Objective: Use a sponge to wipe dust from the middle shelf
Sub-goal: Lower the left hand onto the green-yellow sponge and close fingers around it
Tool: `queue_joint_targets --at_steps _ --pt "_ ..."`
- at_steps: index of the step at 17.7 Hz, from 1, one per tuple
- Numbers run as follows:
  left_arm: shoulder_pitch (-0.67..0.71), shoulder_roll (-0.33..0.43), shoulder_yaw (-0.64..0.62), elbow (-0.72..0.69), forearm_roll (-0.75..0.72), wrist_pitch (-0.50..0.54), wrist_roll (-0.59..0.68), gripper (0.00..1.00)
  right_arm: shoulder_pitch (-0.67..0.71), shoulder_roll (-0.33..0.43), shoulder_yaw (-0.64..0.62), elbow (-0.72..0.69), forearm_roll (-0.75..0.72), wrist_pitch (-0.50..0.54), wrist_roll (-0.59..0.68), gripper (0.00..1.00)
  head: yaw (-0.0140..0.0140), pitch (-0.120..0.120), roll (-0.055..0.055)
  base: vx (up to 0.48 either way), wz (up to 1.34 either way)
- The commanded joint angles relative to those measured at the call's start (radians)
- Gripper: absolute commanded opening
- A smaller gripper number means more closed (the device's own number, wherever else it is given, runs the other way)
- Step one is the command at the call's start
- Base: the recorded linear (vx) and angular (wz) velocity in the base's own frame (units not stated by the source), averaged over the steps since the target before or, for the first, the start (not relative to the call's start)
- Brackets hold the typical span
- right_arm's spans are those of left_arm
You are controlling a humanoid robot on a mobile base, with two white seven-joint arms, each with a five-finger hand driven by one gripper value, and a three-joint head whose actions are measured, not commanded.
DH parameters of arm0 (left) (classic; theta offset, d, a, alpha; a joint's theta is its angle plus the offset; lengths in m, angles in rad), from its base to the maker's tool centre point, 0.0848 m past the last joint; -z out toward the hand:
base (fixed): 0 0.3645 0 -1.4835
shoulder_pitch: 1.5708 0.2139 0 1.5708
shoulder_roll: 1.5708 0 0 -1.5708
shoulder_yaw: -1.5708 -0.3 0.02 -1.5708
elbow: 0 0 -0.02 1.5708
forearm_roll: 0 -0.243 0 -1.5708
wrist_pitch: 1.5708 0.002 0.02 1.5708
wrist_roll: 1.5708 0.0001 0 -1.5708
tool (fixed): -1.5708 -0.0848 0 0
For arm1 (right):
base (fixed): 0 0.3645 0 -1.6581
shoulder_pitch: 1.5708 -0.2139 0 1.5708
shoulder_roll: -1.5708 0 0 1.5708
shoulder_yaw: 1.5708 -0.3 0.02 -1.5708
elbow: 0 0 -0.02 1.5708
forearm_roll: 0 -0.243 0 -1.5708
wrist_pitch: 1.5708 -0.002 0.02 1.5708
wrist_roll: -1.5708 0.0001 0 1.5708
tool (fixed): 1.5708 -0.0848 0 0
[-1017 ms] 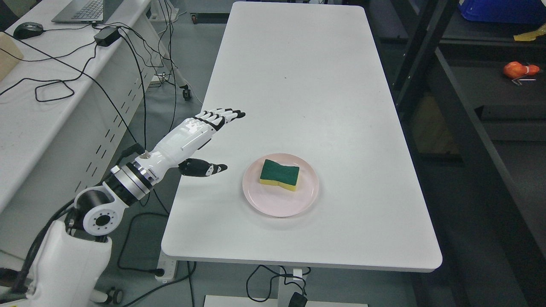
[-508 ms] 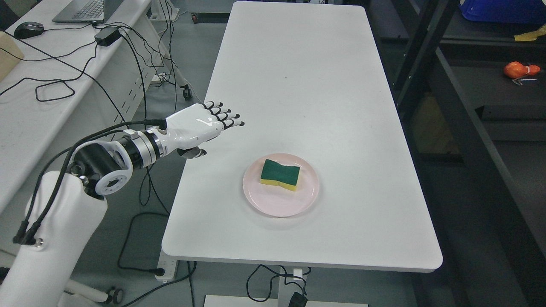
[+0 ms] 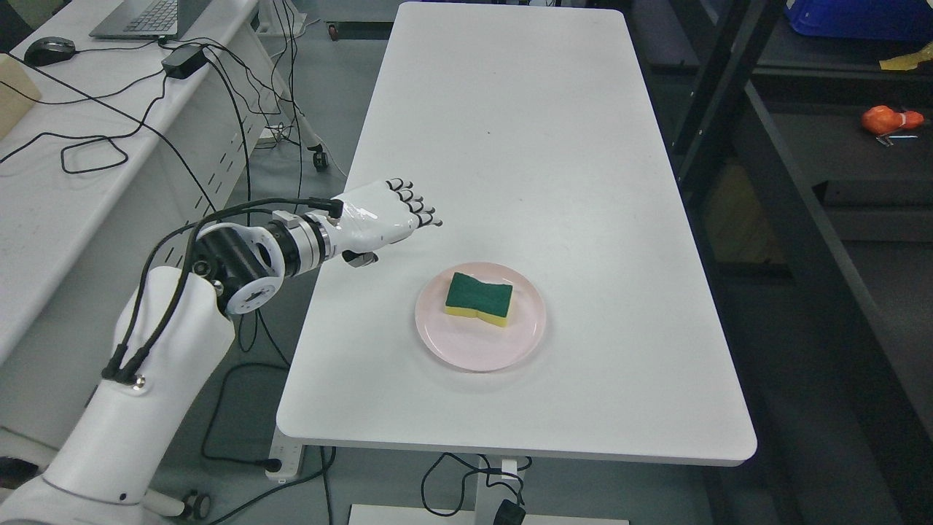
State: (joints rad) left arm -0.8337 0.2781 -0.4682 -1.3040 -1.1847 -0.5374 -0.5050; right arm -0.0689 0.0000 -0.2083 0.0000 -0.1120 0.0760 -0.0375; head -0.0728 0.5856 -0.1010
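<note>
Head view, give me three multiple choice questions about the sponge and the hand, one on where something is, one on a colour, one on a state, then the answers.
1. Where does the sponge lie?
A. On the pink plate
B. On the bare white table
C. In the left hand

2. What colour is the sponge's top face?
A. Red
B. Green
C. Blue

3. What is the left hand doing?
A. Gripping the sponge
B. Pressing on the plate
C. Open, holding nothing

Answers:
1 A, the plate's rim shows all round the sponge.
2 B, a green top sits over a yellow layer.
3 C, its fingers are extended, left of the plate and apart from it.
</note>
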Motion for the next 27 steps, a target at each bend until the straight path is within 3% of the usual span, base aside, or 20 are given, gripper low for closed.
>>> queue_joint_targets --at_steps 1,19,27 --pt "-0.002 -0.148 -0.125 0.081 -0.033 0.001 -0.001 0.86 0.0 -0.017 0.001 -0.017 0.0 0.001 0.001 1.0 0.0 0.0 0.0 0.0 0.0" --pt "0.057 -0.169 -0.144 0.092 -0.041 0.09 -0.001 0.81 0.0 -0.017 0.001 -0.017 0.0 0.001 0.001 1.0 0.0 0.0 0.0 0.0 0.0" --pt "0.062 -0.171 -0.083 0.092 -0.038 0.09 -0.003 0.68 0.0 -0.017 0.001 -0.017 0.0 0.001 0.001 1.0 0.0 0.0 0.0 0.0 0.0"
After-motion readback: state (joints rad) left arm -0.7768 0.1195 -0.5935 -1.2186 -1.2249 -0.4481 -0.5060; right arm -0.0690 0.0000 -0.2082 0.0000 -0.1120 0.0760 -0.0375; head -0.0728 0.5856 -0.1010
